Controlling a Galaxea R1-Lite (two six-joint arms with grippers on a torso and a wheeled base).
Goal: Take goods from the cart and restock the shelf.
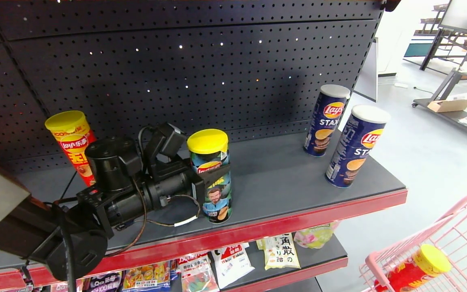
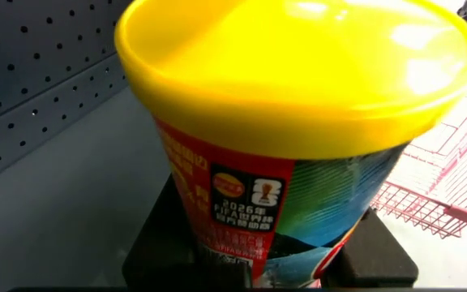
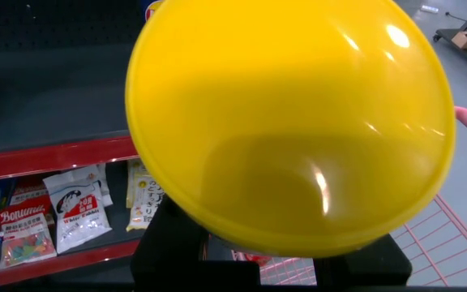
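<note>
Well forward on the grey shelf (image 1: 282,178), near its red front edge, the yellow-lidded can (image 1: 211,162) stands upright, clamped between the fingers of the left gripper (image 1: 215,182). At the pink cart (image 1: 373,259), the right gripper (image 3: 262,264) seems closed on a red can (image 1: 408,273), though its lid hides the contact.

A yellow-lidded can (image 1: 211,178) stands upright on shelf (image 1: 274,178); 1 red can (image 1: 410,272) seemingly lies in cart (image 1: 370,263).
</note>
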